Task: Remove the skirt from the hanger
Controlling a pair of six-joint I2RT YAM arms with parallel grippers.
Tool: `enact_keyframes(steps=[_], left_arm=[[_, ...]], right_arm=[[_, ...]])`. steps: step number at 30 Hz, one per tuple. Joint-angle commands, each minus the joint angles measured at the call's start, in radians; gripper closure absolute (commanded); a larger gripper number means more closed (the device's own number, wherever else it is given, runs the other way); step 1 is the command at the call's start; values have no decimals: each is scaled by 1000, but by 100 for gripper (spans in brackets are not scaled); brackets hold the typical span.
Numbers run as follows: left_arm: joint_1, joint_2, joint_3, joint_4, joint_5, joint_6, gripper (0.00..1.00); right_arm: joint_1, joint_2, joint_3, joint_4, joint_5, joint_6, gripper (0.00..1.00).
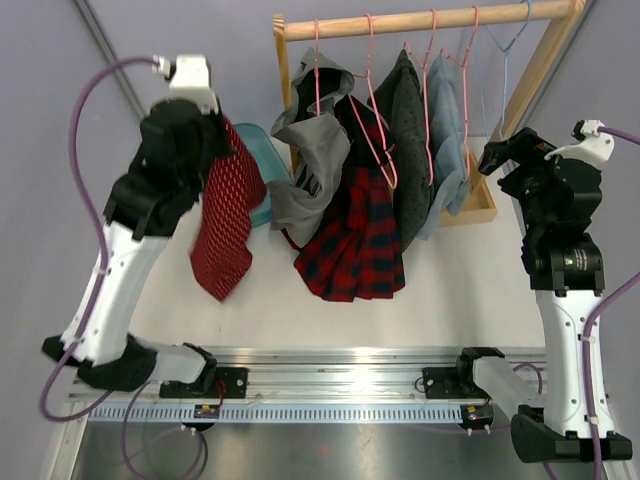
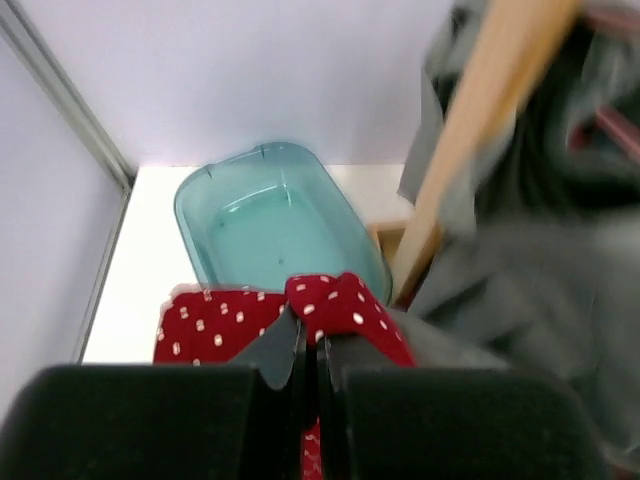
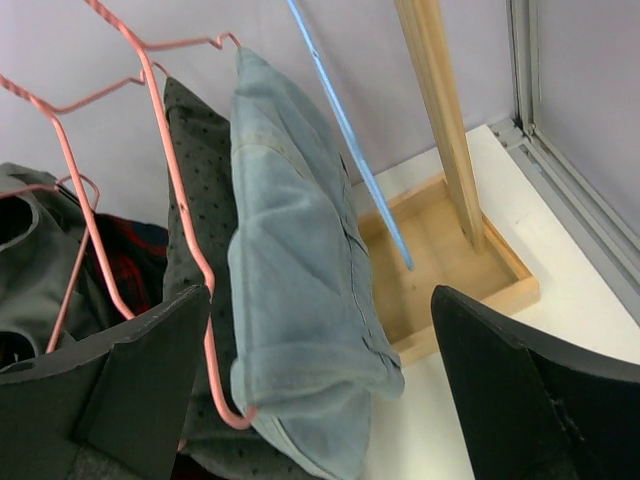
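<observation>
The tartan skirt in red and dark checks hangs low on the rack, from a pink wire hanger; a sliver of the skirt shows at the left of the right wrist view. My right gripper is open just right of the hung clothes, with a light denim garment on a pink hanger in front of its spread fingers. It touches nothing. My left gripper is shut on a red white-dotted garment, held up left of the rack.
A wooden rack carries a grey garment, a dark grey dotted garment and a bare light blue hanger. Its base tray lies under the right gripper. A teal bin sits below the left gripper.
</observation>
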Motion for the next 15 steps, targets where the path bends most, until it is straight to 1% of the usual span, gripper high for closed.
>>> enact_keyframes(steps=[1,2,3,4,5,6,7,9,10,11,12,13,14,15], left_arm=[[121,179,280,141,233,89,100],[140,235,433,143,255,97,100],[155,281,506,144,274,98,100],[186,373,567,155,304,101,100],[195,409,662,166,312,106,100],[207,437,670,186,324,110,100],[221,464,655,250,320,112,100],[236,471,545,314,318,109,100],[249,463,501,369,293,109,99],[252,458,458,388,270,98,93],[255,454,360,411,236,94,78],[256,449,320,414,172,83,52],[258,443,274,413,133,58,2],[262,441,240,405,96,43,1]], right_arm=[[2,-51,-64,-28,-14,26,1],[0,-63,-83,-31,-21,32,1],[2,-86,-100,-34,-34,47,1],[2,-97,-132,-34,-60,52,1],[0,-112,-144,-42,-72,60,1],[0,-120,-153,-46,-83,61,1],[0,-124,-169,-54,-100,63,1],[2,-146,-183,-66,-109,61,1],[2,-152,-190,-71,-117,60,1],[2,-163,-190,-73,-118,54,1],[0,-170,-189,-82,-120,48,1],[0,-175,-177,-85,-115,40,1],[0,-183,-167,-94,-111,29,1],[2,-189,-155,-97,-107,25,0]])
